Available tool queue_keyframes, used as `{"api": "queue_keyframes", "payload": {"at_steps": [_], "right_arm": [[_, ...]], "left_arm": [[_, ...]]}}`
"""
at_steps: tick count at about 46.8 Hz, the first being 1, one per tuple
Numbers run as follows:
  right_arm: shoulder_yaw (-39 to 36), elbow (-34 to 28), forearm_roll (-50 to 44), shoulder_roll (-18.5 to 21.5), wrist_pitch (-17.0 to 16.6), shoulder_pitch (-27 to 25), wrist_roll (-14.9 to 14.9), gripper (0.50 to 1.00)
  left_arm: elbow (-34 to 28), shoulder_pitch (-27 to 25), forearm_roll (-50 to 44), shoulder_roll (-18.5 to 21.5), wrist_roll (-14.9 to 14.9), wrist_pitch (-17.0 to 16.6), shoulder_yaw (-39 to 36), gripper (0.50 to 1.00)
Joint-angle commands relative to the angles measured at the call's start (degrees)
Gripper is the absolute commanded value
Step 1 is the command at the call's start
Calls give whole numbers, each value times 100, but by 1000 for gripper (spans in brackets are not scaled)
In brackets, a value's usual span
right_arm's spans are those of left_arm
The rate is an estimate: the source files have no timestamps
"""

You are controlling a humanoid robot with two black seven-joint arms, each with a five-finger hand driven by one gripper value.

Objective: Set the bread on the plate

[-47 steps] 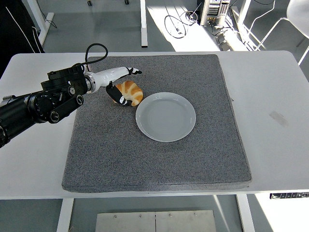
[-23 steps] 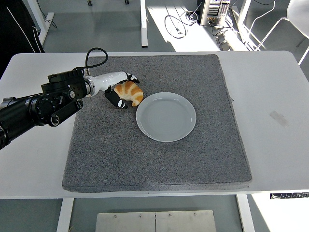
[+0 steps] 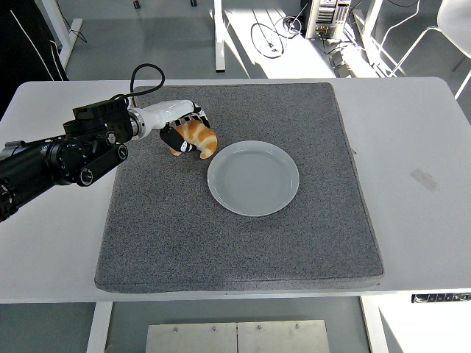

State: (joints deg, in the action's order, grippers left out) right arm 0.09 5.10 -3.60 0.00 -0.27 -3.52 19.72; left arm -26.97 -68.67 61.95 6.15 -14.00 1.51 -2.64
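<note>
**Grasp closing on bread; transfer to plate outstanding**

Fingers of the left robot hand (image 3: 184,126) are now wrapping the bread (image 3: 197,137), where a second ago the upper fingers were reaching out straight past it toward the far side of the mat. Over that interval the bread is shifting only slightly; the plate (image 3: 253,177) is not moving at all.

Current state: the left robot hand is closing around the bread, white fingers over its top and a dark digit pressing its near-left side. Whether the bread is clear of the grey mat (image 3: 235,243) or sitting on it cannot be told from this view. The right arm is not appearing in view.

Location: the bread is at about 10 o'clock from the plate, just beside its rim but apart from it, in the far-left part of the mat. The mat is covering the middle of the white surface (image 3: 419,147).

Progress: in my judgement the grasp is being completed and the carry is not yet begun. Remaining work is lifting, a short move toward 4 o'clock over the plate, and release. The plate is standing empty.

Orientation: the bread is a curved, croissant-like piece. Its long axis is running roughly from 11 o'clock to 5 o'clock, with the free, uncovered end pointing toward 5 o'clock, at the plate's far-left rim. The opposite end is sitting inside the grip and is partly hidden.
</note>
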Motion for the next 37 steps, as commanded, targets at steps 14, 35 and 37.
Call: {"api": "queue_keyframes", "payload": {"at_steps": [14,35,37], "right_arm": [[0,0,0,0,1,1,-3,1000],[0,0,0,0,1,1,5,1000],[0,0,0,0,1,1,5,1000]], "left_arm": [[-19,-541,-96,27,-59,51,1,500],[-1328,-955,-395,238,-200,323,1,500],[-1337,-955,-386,185,-191,323,1,500]]}}
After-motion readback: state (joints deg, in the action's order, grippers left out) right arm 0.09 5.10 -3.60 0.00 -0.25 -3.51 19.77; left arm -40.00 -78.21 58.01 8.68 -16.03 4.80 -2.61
